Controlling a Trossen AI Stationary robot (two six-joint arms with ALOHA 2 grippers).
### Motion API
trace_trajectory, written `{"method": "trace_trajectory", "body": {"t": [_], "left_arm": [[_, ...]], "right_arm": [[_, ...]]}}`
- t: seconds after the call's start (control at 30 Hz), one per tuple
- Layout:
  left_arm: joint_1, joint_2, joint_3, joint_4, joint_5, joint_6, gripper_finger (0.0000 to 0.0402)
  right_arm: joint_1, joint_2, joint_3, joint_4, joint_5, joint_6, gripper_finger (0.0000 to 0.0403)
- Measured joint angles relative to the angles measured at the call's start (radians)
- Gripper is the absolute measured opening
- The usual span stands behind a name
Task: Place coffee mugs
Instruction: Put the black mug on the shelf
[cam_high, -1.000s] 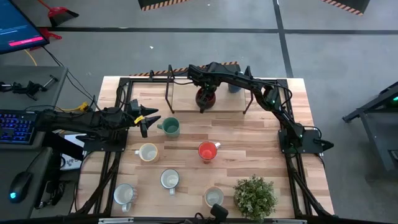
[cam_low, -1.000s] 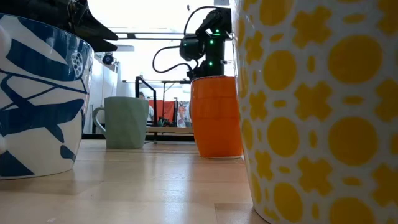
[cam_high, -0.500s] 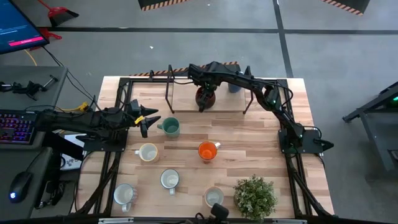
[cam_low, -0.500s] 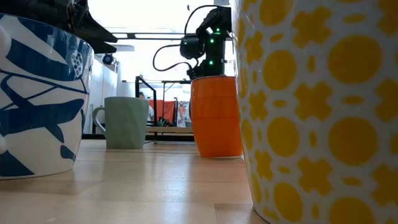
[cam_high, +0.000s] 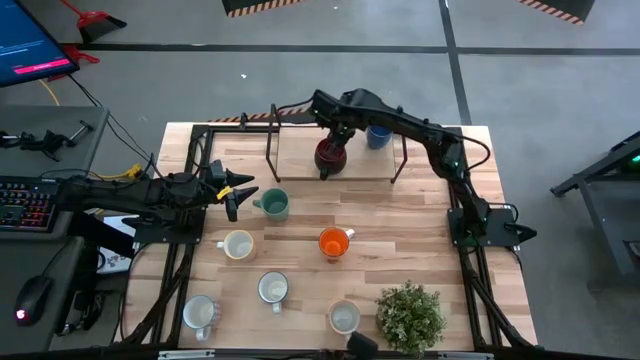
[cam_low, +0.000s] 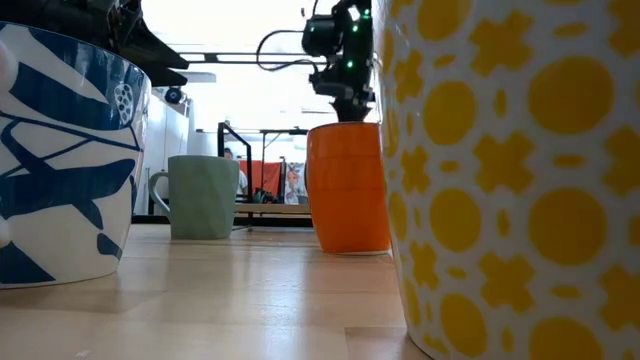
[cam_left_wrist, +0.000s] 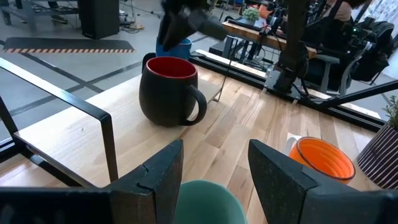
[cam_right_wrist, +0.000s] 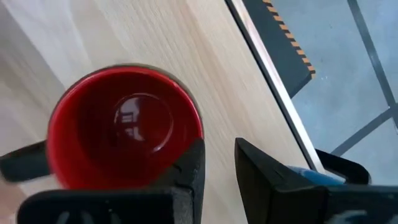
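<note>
A dark red mug (cam_high: 330, 156) stands upright on its base on the raised wooden shelf (cam_high: 300, 168) at the table's far side, with a blue mug (cam_high: 378, 136) beside it. My right gripper (cam_right_wrist: 219, 168) hangs open just above the red mug (cam_right_wrist: 124, 134), pointing steeply down, with nothing between its fingers. My left gripper (cam_high: 238, 192) waits open at the table's left, its fingers level just short of the teal mug (cam_left_wrist: 205, 202). An orange mug (cam_high: 335, 242) and several white mugs (cam_high: 238, 244) stand on the tabletop.
A potted plant (cam_high: 410, 315) stands at the near right. Black metal legs (cam_high: 272, 145) carry the shelf. In the low view a blue-patterned mug (cam_low: 60, 170) and a yellow-patterned mug (cam_low: 520, 170) stand close to the near edge.
My right gripper has risen straight up from the dark red mug, which stays standing on the shelf. The other mugs have kept their places.
</note>
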Motion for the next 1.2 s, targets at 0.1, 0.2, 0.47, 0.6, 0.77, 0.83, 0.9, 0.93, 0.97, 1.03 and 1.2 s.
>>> {"method": "trace_trajectory", "body": {"t": [0.1, 0.2, 0.47, 0.6, 0.77, 0.83, 0.9, 0.93, 0.97, 1.03, 1.2], "left_arm": [[0.0, 0.0, 0.0, 0.0, 0.0, 0.0, 0.0172], [0.0, 0.0, 0.0, 0.0, 0.0, 0.0, 0.0172], [0.0, 0.0, 0.0, 0.0, 0.0, 0.0, 0.0172], [0.0, 0.0, 0.0, 0.0, 0.0, 0.0, 0.0172], [0.0, 0.0, 0.0, 0.001, 0.0, 0.0, 0.0172], [0.0, 0.0, 0.0, 0.0, 0.0, 0.0, 0.0172], [0.0, 0.0, 0.0, 0.001, 0.0, 0.0, 0.0172], [0.0, 0.0, 0.0, 0.0, 0.0, 0.0, 0.0172], [0.0, 0.0, 0.0, 0.0, 0.0, 0.0, 0.0172], [0.0, 0.0, 0.0, 0.001, 0.0, 0.0, 0.0172], [0.0, 0.0, 0.0, 0.001, 0.0, 0.0, 0.0172]], "right_arm": [[0.0, -0.023, 0.0, -0.033, -0.016, -0.011, 0.0064], [0.003, -0.03, 0.0, -0.103, -0.043, -0.023, 0.0064], [0.045, -0.019, 0.0, -0.171, -0.14, -0.069, 0.0042], [0.066, -0.02, 0.0, -0.171, -0.177, -0.084, 0.002], [0.085, -0.02, 0.0, -0.188, -0.222, -0.101, 0.0005], [0.092, -0.02, 0.0, -0.199, -0.247, -0.105, 0.0003], [0.1, -0.02, 0.0, -0.199, -0.25, -0.106, 0.0002], [0.104, -0.02, 0.0, -0.195, -0.249, -0.107, 0.0002], [0.107, -0.02, 0.0, -0.188, -0.246, -0.108, 0.0002], [0.114, -0.02, 0.0, -0.17, -0.246, -0.106, 0.0002], [0.132, -0.001, 0.0, -0.156, -0.243, -0.105, 0.0002]]}}
